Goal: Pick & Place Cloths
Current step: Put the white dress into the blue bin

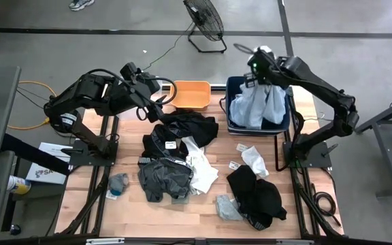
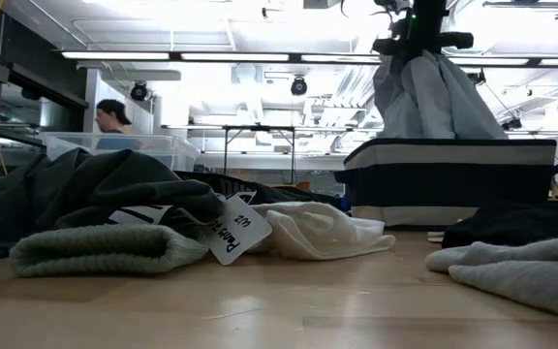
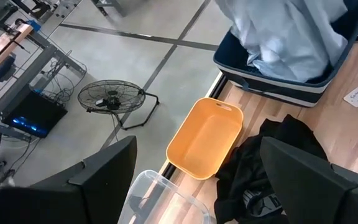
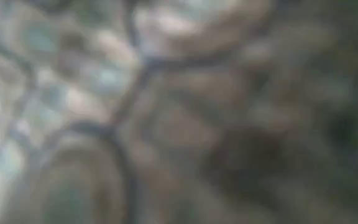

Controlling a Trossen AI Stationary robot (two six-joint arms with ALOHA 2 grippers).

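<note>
Risk of pale blue cloth (image 1: 257,103), gripped in right gripper (image 1: 258,76), spilling over navy bin (image 1: 231,85) rim; left gripper (image 1: 156,101) jaws wide, idle.

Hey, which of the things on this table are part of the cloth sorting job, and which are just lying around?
Part of the job:
- pale blue cloth hanging from the right end effector over the navy bin
- black cloths
- white cloth
- grey cloth
- orange bin

Just lying about:
- floor fan
- paper tags
- left end effector, waiting near the orange bin
</note>
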